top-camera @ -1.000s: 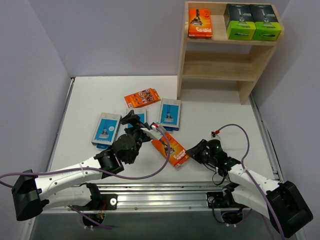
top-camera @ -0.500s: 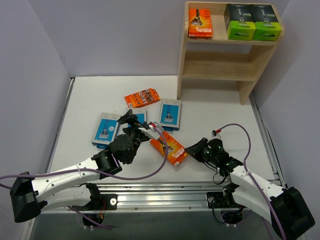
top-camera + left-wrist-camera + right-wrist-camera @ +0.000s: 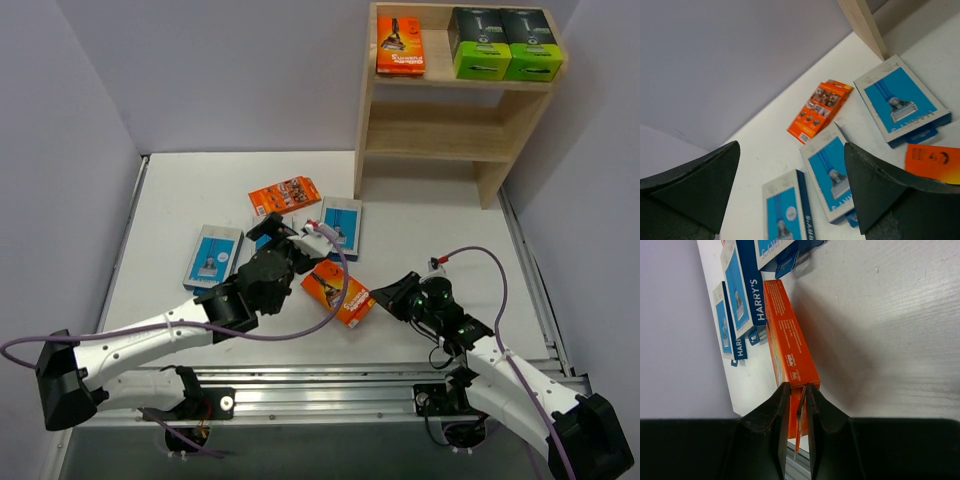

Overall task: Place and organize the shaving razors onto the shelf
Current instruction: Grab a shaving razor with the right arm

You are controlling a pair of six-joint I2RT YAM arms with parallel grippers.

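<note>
Right tool (image 3: 797, 386) appears clamped on the right end of an orange pack (image 3: 790, 347) held above the bench (image 3: 200, 190). Left tool (image 3: 791, 147) hangs, fingers wide apart and empty, above blue cards (image 3: 830, 177). The shelf (image 3: 440, 128) stands far right.

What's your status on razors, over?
Left gripper open over light-blue razor cards. Right gripper shut on edge of flat orange razor pack. One card lies alongside.

White table (image 3: 200, 190), plain lavender walls (image 3: 220, 70), metal rail (image 3: 330, 385) along near edge.
</note>
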